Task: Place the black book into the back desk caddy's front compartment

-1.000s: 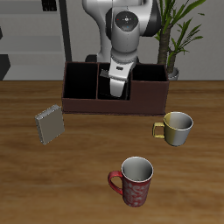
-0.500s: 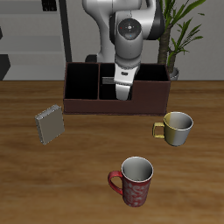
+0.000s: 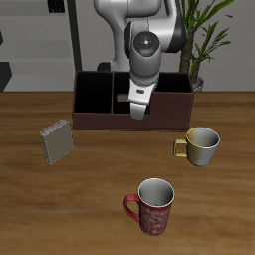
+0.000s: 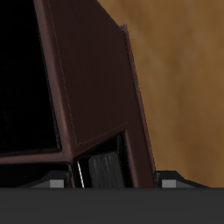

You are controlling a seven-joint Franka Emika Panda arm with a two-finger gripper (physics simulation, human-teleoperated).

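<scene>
My end effector (image 3: 135,108) hangs low over the front wall of the back desk caddy (image 3: 100,120), which sits toward the tabletop's (image 3: 90,199) back edge. From the exterior view the fingers point down at the middle stretch of that wall, at the front compartment (image 3: 122,92), but my own wrist housing covers them and I cannot tell from there whether they are apart or together, or whether anything is between them.

In the wrist view the caddy's maroon wall (image 4: 92,79) fills most of the picture, with the black interior beside it and bare wood grain past its outer side. One grey fingertip shows at the bottom left and the other at the bottom right, with a dark ribbed object between them against the wall's edge.

The black book seems to be that dark object, down inside the caddy.

A grey book (image 3: 57,140) stands on the tabletop in front of the caddy's end, apart from it. A pale yellow mug (image 3: 202,145) sits near the caddy's other end, and a red patterned mug (image 3: 154,205) rests closer to the front edge.
</scene>
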